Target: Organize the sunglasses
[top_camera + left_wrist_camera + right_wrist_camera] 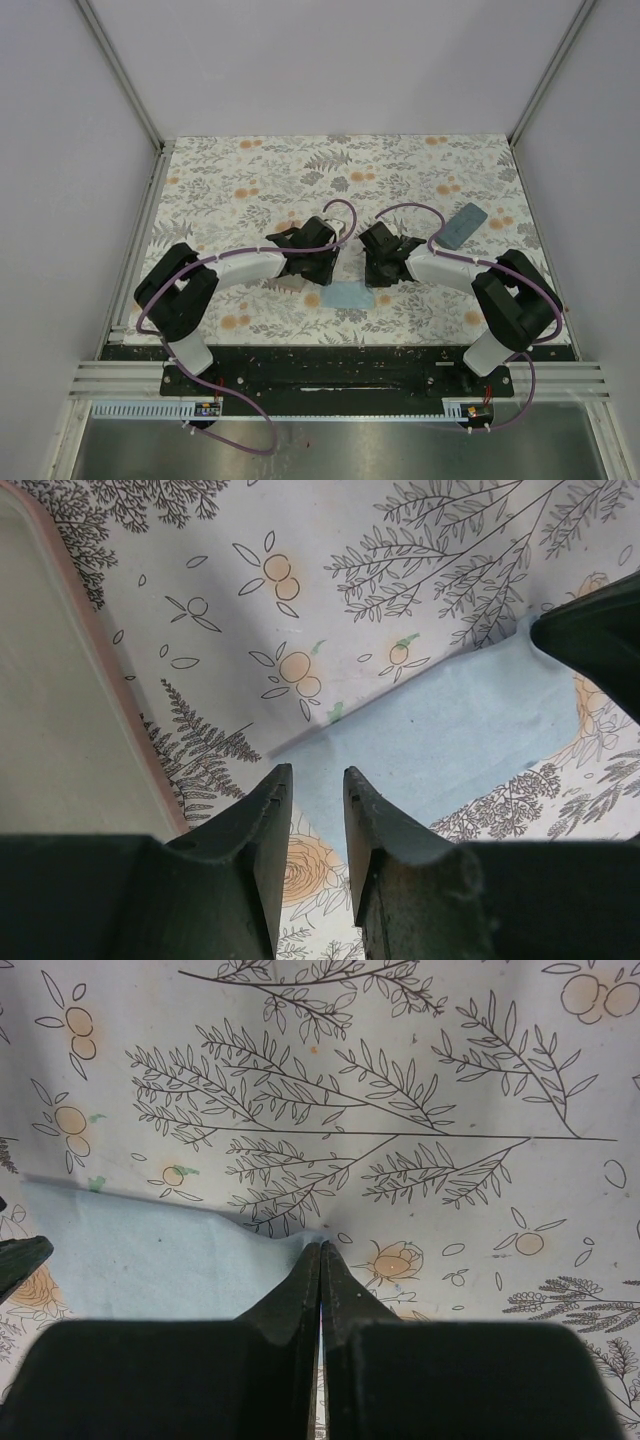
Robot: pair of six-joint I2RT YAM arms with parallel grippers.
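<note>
The left jaws stood slightly spread with nothing between them, hovering over one edge of the light blue cloth on the patterned tabletop. The right jaws were pressed together, their tips touching another edge of the cloth; whether they nipped it could not be told. A pink-rimmed case lay just beside the left jaws, and a blue-grey case sat well apart, near the right arm. The sunglasses showed in no view
</note>
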